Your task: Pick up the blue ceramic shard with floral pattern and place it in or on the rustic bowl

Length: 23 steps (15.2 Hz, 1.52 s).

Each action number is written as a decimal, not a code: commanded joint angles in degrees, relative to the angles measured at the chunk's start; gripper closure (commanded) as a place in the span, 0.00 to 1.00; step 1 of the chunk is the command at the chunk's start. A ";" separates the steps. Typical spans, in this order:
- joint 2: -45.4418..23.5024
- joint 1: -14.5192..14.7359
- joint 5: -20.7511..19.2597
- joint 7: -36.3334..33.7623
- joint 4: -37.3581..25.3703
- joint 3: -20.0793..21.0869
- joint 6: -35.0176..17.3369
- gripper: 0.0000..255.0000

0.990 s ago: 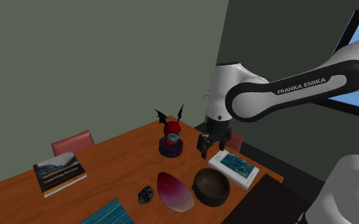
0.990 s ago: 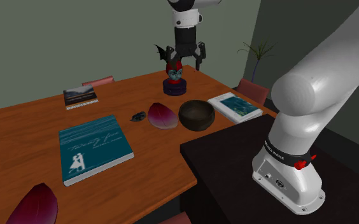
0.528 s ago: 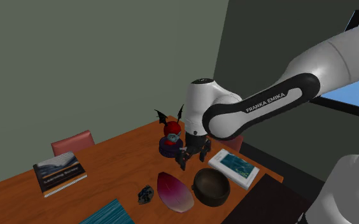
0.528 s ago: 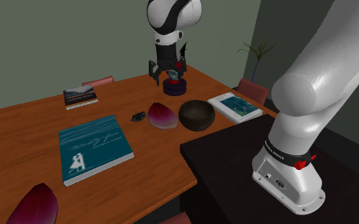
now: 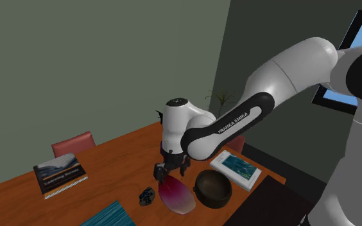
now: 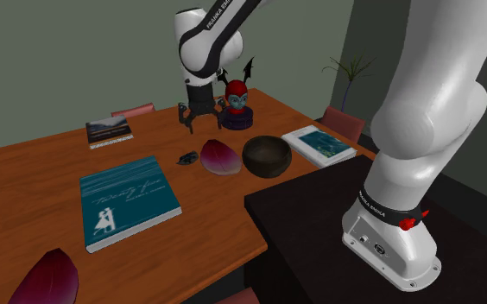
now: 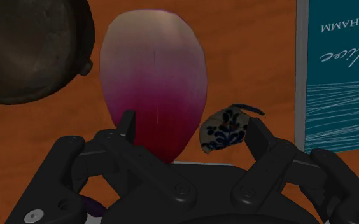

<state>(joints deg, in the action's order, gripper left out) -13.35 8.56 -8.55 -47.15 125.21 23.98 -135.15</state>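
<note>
The claw [image 7: 193, 130] hangs over the wooden table [image 6: 43, 173] with its fingers apart, holding nothing. Below the gap between them lies the blue-patterned shard [image 7: 226, 127], untouched. Just beside it is a magenta petal-shaped piece [image 7: 154, 83], which lies between the shard and the one dark bowl [image 7: 25, 51]. A second petal piece [image 6: 43, 278] lies far off. There are three books: a teal book [image 6: 128, 200] near the shard, a dark-covered book [image 6: 110, 130] and a white-edged book [image 6: 319, 144]. One winged figurine [image 6: 237, 104] stands nearby.

We count three books [image 6: 110, 130] [image 6: 128, 200] [image 6: 319, 144], two pink petal-shaped pieces [image 6: 220, 157] [image 6: 45, 278], one dark bowl [image 6: 266, 155], one blue-patterned shard [image 6: 187, 158] and one winged figurine [image 6: 237, 104].
</note>
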 commanded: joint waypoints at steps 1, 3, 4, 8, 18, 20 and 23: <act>-4.55 1.65 -2.74 -2.88 -3.49 -0.54 -0.81 0.00; -9.06 3.54 -5.11 -5.27 -7.28 -1.41 -1.33 0.00; -11.28 4.55 -6.14 -6.31 -9.29 -1.93 -1.49 0.00; -20.12 8.58 -9.41 -9.60 -18.14 -3.94 -1.44 0.00; -26.41 10.53 -11.70 -11.22 -20.93 -5.97 -4.93 0.00; -26.41 10.53 -11.70 -11.22 -20.93 -5.97 -4.93 0.00; -26.41 10.53 -11.70 -11.22 -20.93 -5.97 -4.93 0.00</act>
<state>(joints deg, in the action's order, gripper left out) -39.76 19.09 -20.24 -58.36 104.28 18.01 -140.07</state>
